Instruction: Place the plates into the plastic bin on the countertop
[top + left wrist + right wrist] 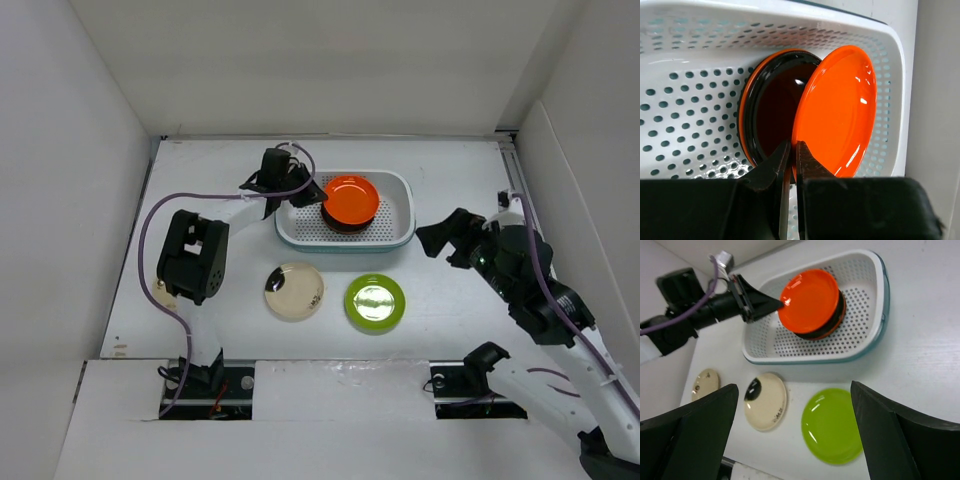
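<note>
We pinch the orange plate (837, 110) by its rim in the narrow left gripper (790, 150), tilted over the stack (772, 112) in the bin (690, 65), so we should lower it flat and centred before releasing, while the right gripper (794, 386) hangs wide and empty.

The top orange plate (350, 198) hides most of the stack (829, 324) beneath, the left arm (195, 255) covers part of one tan plate (160, 293) from above, and the right gripper (794, 389) has its fingers (695, 435) cut off at the wrist view's lower edge.

Right of the stacked plates (350, 200), the bin (396, 214) is free.
</note>
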Motion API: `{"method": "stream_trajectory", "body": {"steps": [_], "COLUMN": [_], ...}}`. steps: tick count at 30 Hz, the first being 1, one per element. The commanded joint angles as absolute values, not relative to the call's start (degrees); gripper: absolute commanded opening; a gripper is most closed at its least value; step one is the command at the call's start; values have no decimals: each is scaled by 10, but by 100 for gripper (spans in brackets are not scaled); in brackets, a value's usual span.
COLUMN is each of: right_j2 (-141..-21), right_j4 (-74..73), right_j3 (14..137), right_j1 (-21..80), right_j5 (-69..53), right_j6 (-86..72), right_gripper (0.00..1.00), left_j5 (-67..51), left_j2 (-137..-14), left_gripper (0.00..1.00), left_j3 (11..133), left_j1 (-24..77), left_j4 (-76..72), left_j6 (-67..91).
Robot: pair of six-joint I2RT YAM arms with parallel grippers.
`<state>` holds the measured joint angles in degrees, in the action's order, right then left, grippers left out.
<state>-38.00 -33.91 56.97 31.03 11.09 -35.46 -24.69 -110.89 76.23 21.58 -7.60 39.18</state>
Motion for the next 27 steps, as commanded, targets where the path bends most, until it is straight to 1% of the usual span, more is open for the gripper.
{"method": "stream_trajectory", "body": {"steps": [1,3,7,8,9,13,14,17,18,19,20,24,27], "right_j2": [-367,-362,-339,-339,-332,-308,-308,-308,-316,-325,-347,-396,-418], "right_j4": [-369,-377,-361,-354,-354,-361,-370,-385,-385,-385,-385,-342,-302], "right_j3": [536,520,478,462,454,426,426,410,410,396,386,324,276], "right_j1": [307,307,307,307,307,307,307,350,362,382,389,405,418], "right_j5": [127,118,61,47,41,27,27,73,95,104,105,105,105], "right_j6": [-380,-404,-423,-428,-434,-466,-474,-518,-532,-546,-568,-618,-655], "right_gripper": [100,100,100,100,100,100,100,100,100,100,100,100,100], "left_j5": [-228,-214,-208,-208,-208,-221,-221,-221,-221,-210,-205,-200,-165], "left_j2": [-1096,-1101,-1114,-1119,-1119,-1119,-1108,-1074,-1064,-1052,-1042,-1002,-976], "left_gripper": [0,0,1,6,20,35,41,52,65,96,100,100,100], "left_j3": [791,791,791,791,791,791,791,791,791,791,791,809,823], "left_j1": [214,214,214,214,214,220,220,226,233,233,242,248,253], "left_j4": [-114,-97,-97,-97,-97,-97,-97,-102,-102,-102,-95,-61,-28], "left_j6": [397,397,386,386,381,381,374,368,361,355,349,338,321]}}
